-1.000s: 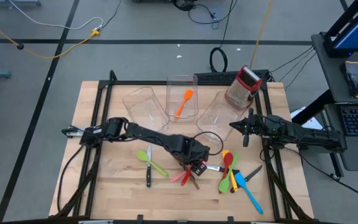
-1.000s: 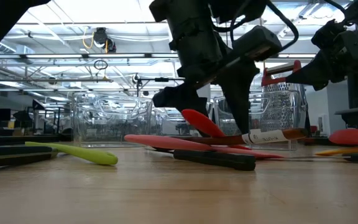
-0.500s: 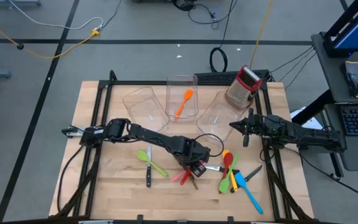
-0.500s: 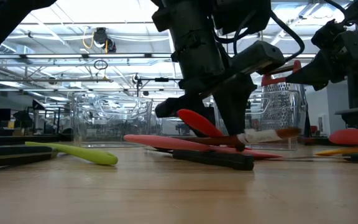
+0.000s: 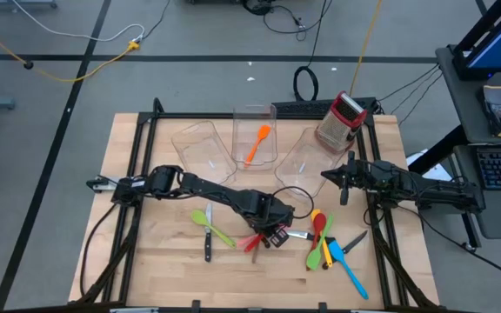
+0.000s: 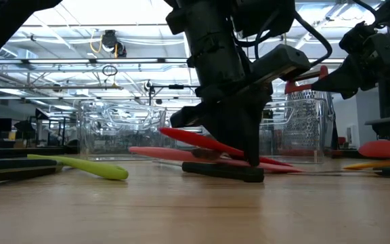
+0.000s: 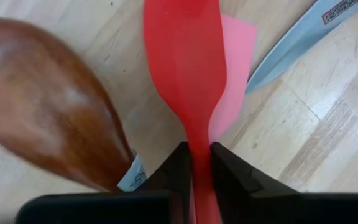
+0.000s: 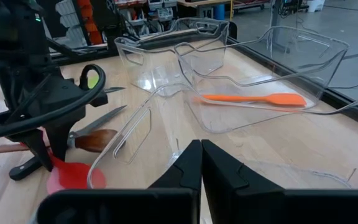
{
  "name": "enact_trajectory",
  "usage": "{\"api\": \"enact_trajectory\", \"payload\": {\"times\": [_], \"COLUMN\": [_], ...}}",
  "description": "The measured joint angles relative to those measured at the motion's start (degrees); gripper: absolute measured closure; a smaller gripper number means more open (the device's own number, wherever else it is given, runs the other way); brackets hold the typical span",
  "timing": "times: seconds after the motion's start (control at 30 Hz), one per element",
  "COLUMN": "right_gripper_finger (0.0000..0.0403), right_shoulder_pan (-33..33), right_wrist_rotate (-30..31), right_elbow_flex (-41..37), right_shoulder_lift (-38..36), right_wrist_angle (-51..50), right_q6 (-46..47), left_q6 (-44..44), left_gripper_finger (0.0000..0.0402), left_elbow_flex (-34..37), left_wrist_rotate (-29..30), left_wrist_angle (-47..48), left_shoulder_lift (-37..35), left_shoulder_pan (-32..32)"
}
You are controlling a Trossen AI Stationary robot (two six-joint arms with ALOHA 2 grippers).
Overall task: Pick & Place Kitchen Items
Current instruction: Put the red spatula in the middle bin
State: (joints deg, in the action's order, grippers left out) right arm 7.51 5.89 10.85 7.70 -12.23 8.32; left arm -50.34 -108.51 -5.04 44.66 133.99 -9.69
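Wooden table [image 5: 146,261] under workshop lights | left gripper [image 7: 194,163] clenching the red spatula [image 7: 185,68] at its neck, brown spoon [image 7: 48,106] and knife [image 7: 297,43] lying just beside | right gripper [image 8: 201,158] hanging clenched, empty, near bins [image 5: 255,130] | step: grasping; next: likely lifting clear, carrying to a bin.

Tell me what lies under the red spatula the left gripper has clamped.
In the left wrist view, a pink spatula shows under the red spatula, sticking out on one side of its blade, with bare wooden table around. The red blade and the left gripper cover the rest of the pink one.
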Motion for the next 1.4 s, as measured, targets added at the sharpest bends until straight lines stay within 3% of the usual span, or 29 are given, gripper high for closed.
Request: {"api": "enact_trajectory", "payload": {"times": [1.03, 1.4], "right_gripper_finger": [0.0399, 0.0399], "right_shoulder_pan": [0.0, 0.0], "right_wrist_rotate": [0.0, 0.0], "right_elbow_flex": [0.0, 0.0], "right_shoulder_lift": [0.0, 0.0], "right_wrist_angle": [0.0, -0.1], "right_q6": [0.0, 0.0], "left_q6": [-1.9, -5.0], "left_gripper_finger": [0.0362, 0.0362], "left_elbow_flex": [0.0, 0.0], "left_wrist_rotate": [0.6, 2.7], "left_wrist_angle": [-1.8, -0.3], "left_shoulder_lift": [-1.9, -11.8], "left_shoulder_pan": [0.5, 1.2]}}
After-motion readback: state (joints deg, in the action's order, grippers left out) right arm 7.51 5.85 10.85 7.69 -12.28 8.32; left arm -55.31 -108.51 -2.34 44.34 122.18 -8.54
